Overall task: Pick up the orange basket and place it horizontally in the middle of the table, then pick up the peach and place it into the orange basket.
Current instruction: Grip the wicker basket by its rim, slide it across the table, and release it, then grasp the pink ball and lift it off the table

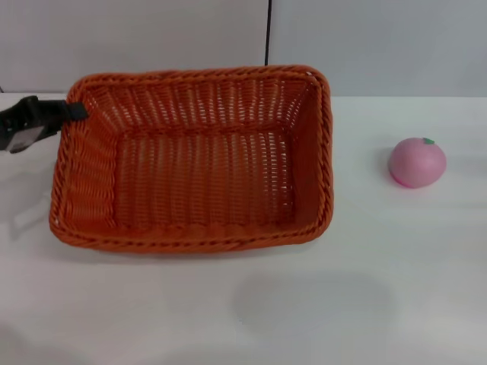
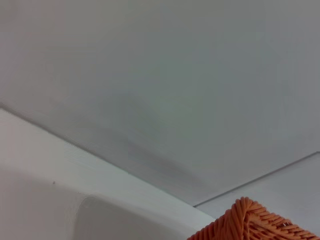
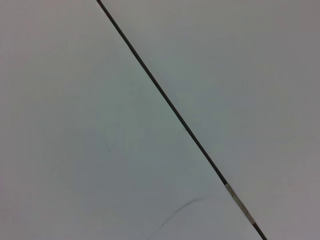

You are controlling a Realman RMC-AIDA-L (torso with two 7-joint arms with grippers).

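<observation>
The orange basket (image 1: 194, 156) lies lengthwise across the white table (image 1: 304, 304), left of centre, with its open side up and nothing inside. My left gripper (image 1: 74, 112), black, is at the rim of the basket's far left corner. A corner of the braided basket rim (image 2: 252, 225) shows in the left wrist view. The pink peach (image 1: 417, 162) sits on the table to the right of the basket, apart from it, green stem spot up. My right gripper is out of view; the right wrist view shows only a wall with a dark seam.
A pale wall with a dark vertical seam (image 1: 268, 34) runs behind the table's far edge. Bare tabletop lies in front of the basket and around the peach.
</observation>
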